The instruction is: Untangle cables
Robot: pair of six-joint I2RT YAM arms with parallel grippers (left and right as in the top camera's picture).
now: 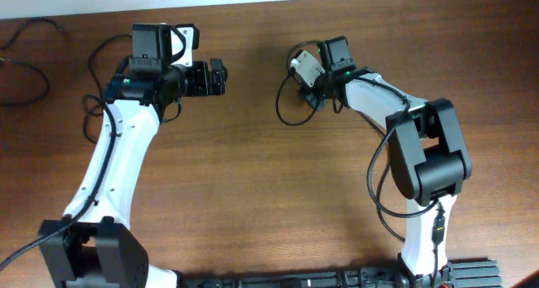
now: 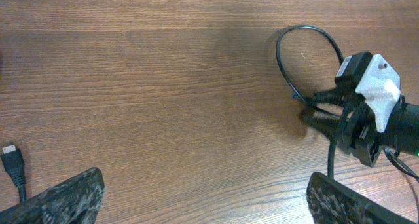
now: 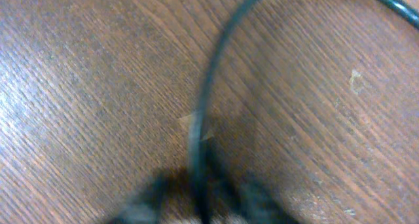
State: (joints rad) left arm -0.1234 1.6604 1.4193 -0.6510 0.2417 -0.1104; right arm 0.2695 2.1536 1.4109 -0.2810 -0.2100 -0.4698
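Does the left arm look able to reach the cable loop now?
Probably yes: only bare table lies between the open left gripper and the cable loop, though the right gripper straddles its near end.

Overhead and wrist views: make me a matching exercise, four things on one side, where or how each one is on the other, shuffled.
1 left gripper
2 right gripper
3 cable loop
4 silver-tipped plug

A lying at the left wrist view's left edge
B fingertips at the loop
C jaws wide apart
D bent into a curve

Pairs: 1-C, 2-B, 3-D, 4-A
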